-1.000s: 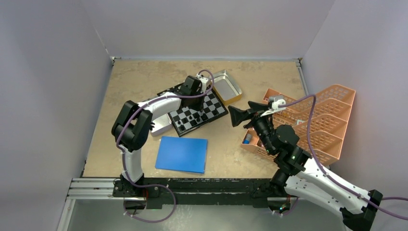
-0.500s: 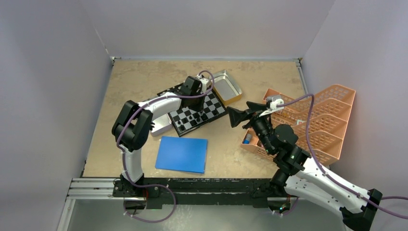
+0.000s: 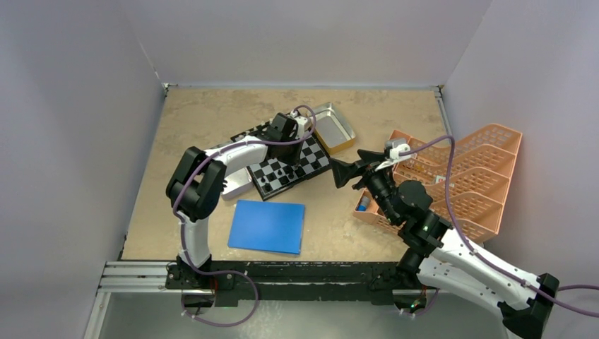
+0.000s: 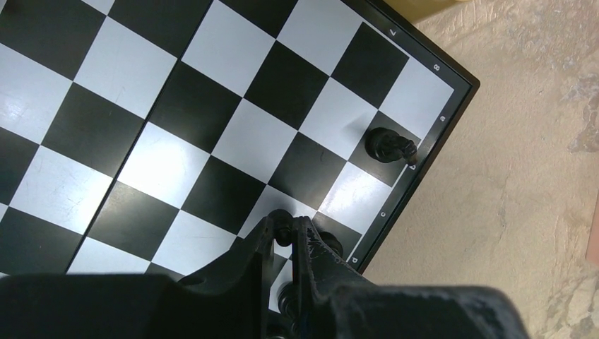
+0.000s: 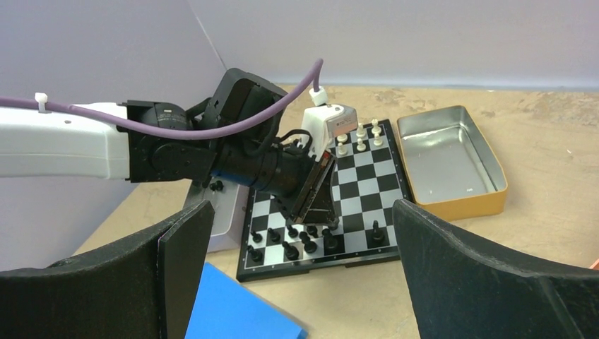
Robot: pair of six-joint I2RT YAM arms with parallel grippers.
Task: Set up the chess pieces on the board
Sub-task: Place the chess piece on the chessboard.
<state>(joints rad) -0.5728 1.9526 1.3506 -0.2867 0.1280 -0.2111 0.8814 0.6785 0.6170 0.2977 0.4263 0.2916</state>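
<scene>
The board lies mid-table, also seen in the left wrist view and the right wrist view. Several black pieces stand on its near rows, and one stands apart. A few white pieces stand at its far edge. My left gripper points down over the near rows, slightly open at a small black piece. Another black piece stands near the board's corner. My right gripper hovers right of the board, open and empty, its fingers wide apart.
A shiny metal tray with an orange rim sits behind the board's right corner. A pale tray at the board's left holds black pieces. A blue sheet lies in front. Orange racks fill the right side.
My right gripper has moved left, closer to the board's right edge. My left gripper has shifted slightly over the board, now slightly open.
</scene>
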